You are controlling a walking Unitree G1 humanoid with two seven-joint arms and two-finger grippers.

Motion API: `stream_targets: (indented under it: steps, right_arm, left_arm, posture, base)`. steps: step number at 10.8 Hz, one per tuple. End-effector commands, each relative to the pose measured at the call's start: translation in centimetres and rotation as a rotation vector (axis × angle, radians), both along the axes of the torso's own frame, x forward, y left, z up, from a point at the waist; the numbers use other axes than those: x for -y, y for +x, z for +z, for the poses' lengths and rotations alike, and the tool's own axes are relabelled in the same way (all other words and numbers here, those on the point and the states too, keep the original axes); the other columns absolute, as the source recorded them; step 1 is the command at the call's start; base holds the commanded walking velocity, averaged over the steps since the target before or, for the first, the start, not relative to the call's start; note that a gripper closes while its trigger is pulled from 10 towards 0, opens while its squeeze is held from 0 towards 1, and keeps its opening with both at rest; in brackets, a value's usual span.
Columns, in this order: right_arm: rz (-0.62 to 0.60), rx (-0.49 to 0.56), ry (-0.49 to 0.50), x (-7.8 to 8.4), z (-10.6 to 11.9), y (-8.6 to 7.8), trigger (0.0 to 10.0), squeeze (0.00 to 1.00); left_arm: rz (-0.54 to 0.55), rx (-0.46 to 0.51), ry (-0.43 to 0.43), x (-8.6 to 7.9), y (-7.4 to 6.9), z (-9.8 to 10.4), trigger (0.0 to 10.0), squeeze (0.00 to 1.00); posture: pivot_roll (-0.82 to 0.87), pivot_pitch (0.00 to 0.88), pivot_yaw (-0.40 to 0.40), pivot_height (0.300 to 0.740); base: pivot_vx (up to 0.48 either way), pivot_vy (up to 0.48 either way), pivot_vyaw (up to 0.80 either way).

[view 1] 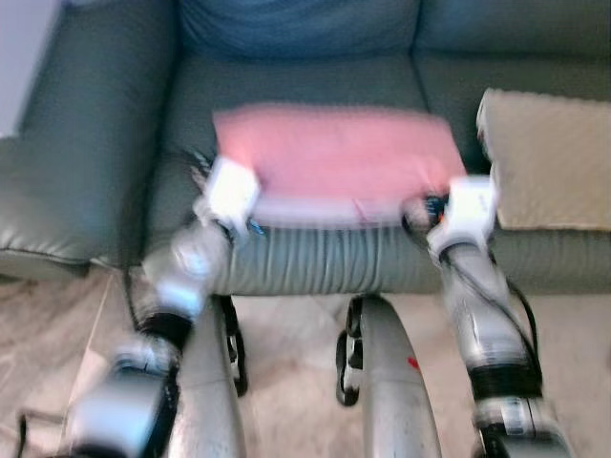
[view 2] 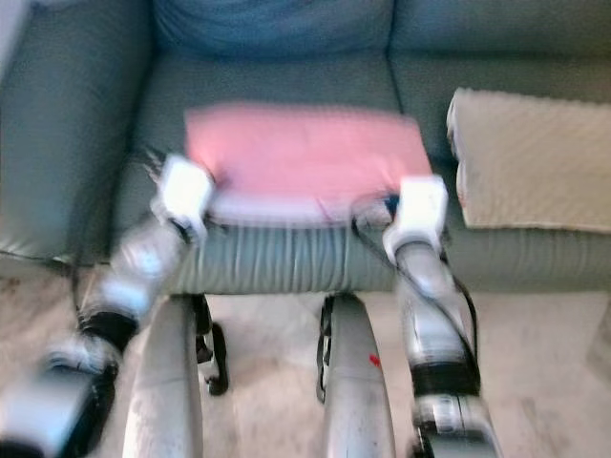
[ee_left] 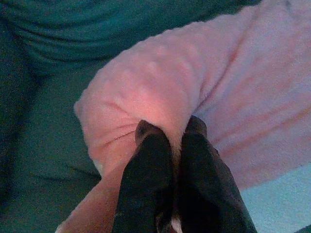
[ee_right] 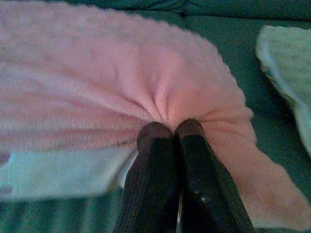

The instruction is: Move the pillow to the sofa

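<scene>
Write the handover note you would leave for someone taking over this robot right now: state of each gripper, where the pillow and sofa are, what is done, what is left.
Left gripper: shut, pinching the fuzzy pink rectangular pillow at its left front corner.
Right gripper: shut, pinching the pillow's right front edge.
The pillow is held over the seat of the dark green leather sofa, beside a beige textured cushion on the robot's right.
Done: pillow brought over the sofa seat.
Left: set the pillow down, open both grippers and draw the arms back. Head views are blurred.

The green sofa (view 1: 286,258) has a pink pillow (view 1: 334,157) held over it and bears a beige cushion (view 1: 549,157).
</scene>
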State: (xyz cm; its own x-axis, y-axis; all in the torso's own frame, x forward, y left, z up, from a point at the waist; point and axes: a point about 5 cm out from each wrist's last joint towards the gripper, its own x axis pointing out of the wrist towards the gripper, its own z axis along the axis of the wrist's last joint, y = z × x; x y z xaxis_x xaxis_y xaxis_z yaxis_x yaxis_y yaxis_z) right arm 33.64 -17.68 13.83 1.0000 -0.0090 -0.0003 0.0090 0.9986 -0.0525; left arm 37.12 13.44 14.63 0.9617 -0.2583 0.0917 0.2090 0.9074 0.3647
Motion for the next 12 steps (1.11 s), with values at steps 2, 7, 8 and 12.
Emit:
stream_targets:
  steps: [2,7,8,12]
  right_arm:
    - [0.041,-0.026,0.01,-0.8,-0.2,0.8,10.0,0.0]
    - [0.118,-0.068,0.015,-2.9,-1.8,0.3,10.0,1.0]
    - [0.098,-0.075,0.002,-2.2,-2.0,0.1,10.0,1.0]
    - [0.004,-0.095,-0.068,1.5,-2.9,-0.6,10.0,1.0]
  left_arm:
    - [0.114,0.007,0.044,-2.6,0.9,0.5,10.0,0.0]
    - [0.188,0.062,0.133,-5.3,1.4,1.6,10.0,1.0]
    - [0.181,0.065,0.137,-5.2,1.4,1.4,10.0,1.0]
    - [0.278,0.091,0.123,-7.2,-0.4,-0.4,10.0,1.0]
  posture:
    - [-0.08,0.506,-0.012,0.607]
    - [-0.08,0.494,-0.037,0.607]
    - [-0.08,0.48,-0.042,0.607]
    - [-0.08,0.374,-0.054,0.607]
  base:
    - [0.0,0.0,0.0]
    - [0.0,0.0,0.0]
    - [0.0,0.0,0.0]
    - [0.0,0.0,0.0]
